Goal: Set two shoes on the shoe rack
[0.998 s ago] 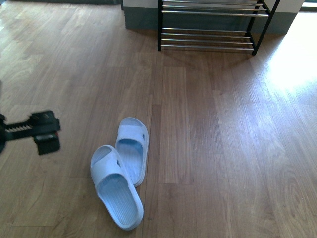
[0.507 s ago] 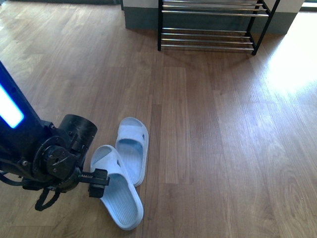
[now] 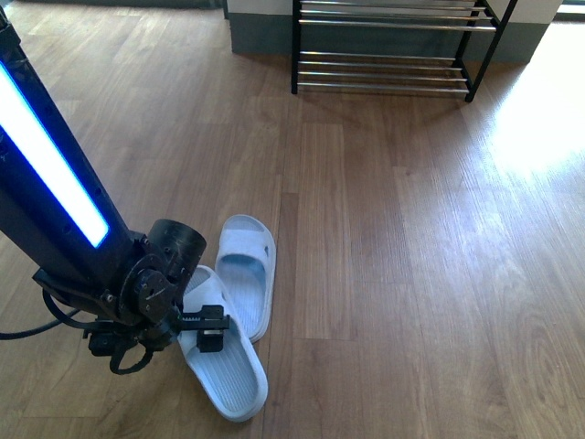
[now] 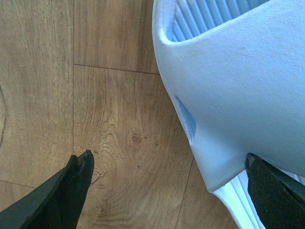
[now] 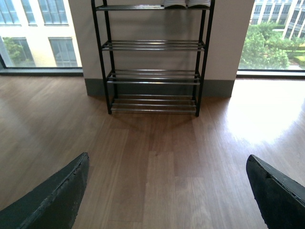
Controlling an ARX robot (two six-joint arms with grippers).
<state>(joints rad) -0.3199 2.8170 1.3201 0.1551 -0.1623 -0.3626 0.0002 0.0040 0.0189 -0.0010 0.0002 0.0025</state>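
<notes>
At the left of the front view, the black left arm with a glowing blue-white strip (image 3: 55,174) slants down from the far left to the pale blue-white rubber slides. Its left claw (image 3: 207,326) is low over the strap of the near slide (image 3: 228,375). This slide lies on the brown wooden plank floor (image 3: 384,274) with its heel toward the camera.

In the left wrist view the left claw (image 4: 167,160) is spread wide and grips nothing. One black finger (image 4: 71,188) is over bare floor and the other is at the edge of the near slide's strap (image 4: 238,95). Whether that finger touches the strap cannot be told.

Just right of the near slide and a little farther off lies the far slide (image 3: 247,265), with the two slides' sides touching.

Well beyond them, at the far end of the floor just right of centre against the grey-skirted wall (image 3: 260,37), stands the black-framed shoe rack with thin chrome rods (image 3: 393,25), its lower tiers bare.

The right wrist view faces the shoe rack (image 5: 152,45) head-on. On the highest tier in view sit two white-soled shoes (image 5: 186,3), cut off by the picture edge. The right claw (image 5: 167,160) is also spread wide, holding nothing, with floor between its fingers. A bright patch of sunlight (image 3: 539,119) lies on the floor right of the rack.
</notes>
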